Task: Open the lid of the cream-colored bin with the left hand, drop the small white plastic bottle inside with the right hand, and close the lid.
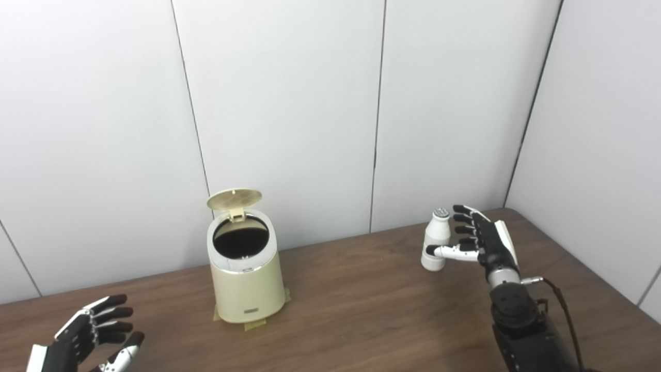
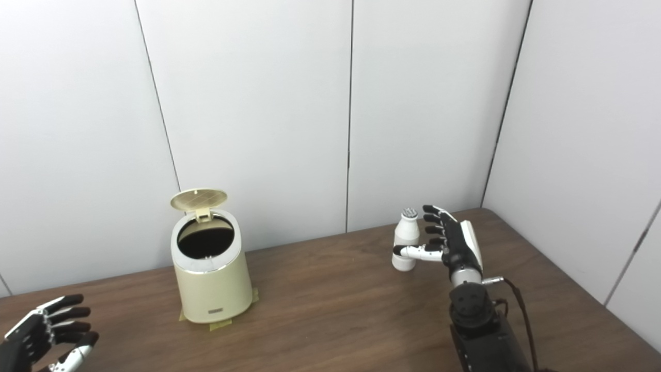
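The cream-colored bin (image 1: 247, 279) stands on the wooden table (image 1: 361, 305), taped at its base. Its lid (image 1: 234, 199) is tipped up at the back, so the dark inside shows. A small white plastic bottle (image 1: 437, 239) with a grey cap stands upright at the back right. My right hand (image 1: 480, 240) is right beside it, fingers spread behind it and thumb across its front; the fingers have not closed round it. My left hand (image 1: 90, 336) hovers open at the lower left, well away from the bin.
White wall panels stand close behind the bin and bottle. The table's right edge (image 1: 583, 263) runs diagonally near my right arm. Bare tabletop lies between the bin and the bottle.
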Motion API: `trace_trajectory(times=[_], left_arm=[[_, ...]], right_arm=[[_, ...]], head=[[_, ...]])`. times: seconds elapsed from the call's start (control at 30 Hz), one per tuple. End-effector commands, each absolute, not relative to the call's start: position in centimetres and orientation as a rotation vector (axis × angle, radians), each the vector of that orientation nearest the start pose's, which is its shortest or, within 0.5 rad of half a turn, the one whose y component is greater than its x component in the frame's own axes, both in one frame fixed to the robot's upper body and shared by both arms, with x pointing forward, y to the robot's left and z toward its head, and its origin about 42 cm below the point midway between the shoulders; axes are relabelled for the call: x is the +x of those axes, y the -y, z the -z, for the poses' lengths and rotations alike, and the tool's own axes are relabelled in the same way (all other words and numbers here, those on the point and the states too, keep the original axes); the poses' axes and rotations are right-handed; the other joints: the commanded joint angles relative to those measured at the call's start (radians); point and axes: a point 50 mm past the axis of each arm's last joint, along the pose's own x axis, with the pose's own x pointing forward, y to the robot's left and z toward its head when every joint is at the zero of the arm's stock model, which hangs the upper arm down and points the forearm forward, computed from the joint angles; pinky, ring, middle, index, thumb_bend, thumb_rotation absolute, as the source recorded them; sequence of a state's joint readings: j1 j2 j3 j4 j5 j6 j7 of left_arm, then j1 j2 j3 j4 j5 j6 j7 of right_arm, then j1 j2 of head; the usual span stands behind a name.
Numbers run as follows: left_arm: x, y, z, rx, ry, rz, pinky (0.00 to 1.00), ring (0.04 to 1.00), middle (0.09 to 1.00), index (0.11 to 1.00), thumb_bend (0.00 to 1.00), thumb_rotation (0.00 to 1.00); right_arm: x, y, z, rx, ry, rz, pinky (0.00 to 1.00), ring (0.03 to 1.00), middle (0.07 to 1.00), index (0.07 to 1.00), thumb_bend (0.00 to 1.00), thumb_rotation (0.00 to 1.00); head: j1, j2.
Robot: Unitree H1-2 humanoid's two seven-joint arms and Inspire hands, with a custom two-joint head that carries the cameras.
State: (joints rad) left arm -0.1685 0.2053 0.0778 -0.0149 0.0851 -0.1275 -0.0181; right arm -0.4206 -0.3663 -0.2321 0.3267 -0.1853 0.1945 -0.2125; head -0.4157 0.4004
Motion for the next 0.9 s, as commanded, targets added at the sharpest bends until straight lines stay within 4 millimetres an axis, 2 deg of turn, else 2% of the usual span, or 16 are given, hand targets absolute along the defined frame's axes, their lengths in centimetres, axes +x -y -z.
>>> trace_trajectory(times=[0.0,0.2,0.4,0.77,0.87], left_arm=[[33.9,-27.9,-19.1,0.302,0.384,-0.019,0.55,0.608,0.674,0.744,0.47,0.00],[33.8,-27.8,-19.2,0.298,0.370,-0.015,0.61,0.634,0.693,0.758,0.46,0.00],[33.9,-27.7,-19.2,0.299,0.375,-0.013,0.62,0.630,0.692,0.751,0.47,0.00],[33.8,-27.7,-19.2,0.310,0.375,-0.013,0.64,0.632,0.689,0.733,0.48,0.00],[33.8,-27.7,-19.2,0.318,0.373,-0.011,0.64,0.645,0.709,0.744,0.47,0.00]], right_arm=[[42.3,39.9,-22.5,-0.452,0.119,0.525,0.64,0.722,0.790,0.799,0.79,0.05],[43.2,39.4,-22.3,-0.475,0.124,0.510,0.57,0.657,0.739,0.785,0.78,0.06],[43.8,38.6,-22.7,-0.469,0.132,0.499,0.59,0.670,0.743,0.785,0.75,0.05],[44.3,38.5,-23.4,-0.488,0.167,0.530,0.54,0.631,0.694,0.723,0.75,0.00],[44.1,38.7,-23.5,-0.541,0.168,0.558,0.54,0.617,0.650,0.686,0.74,0.00]], head=[[0.000,0.001],[0.003,0.001],[0.005,0.001],[0.005,0.002],[0.005,0.003]])
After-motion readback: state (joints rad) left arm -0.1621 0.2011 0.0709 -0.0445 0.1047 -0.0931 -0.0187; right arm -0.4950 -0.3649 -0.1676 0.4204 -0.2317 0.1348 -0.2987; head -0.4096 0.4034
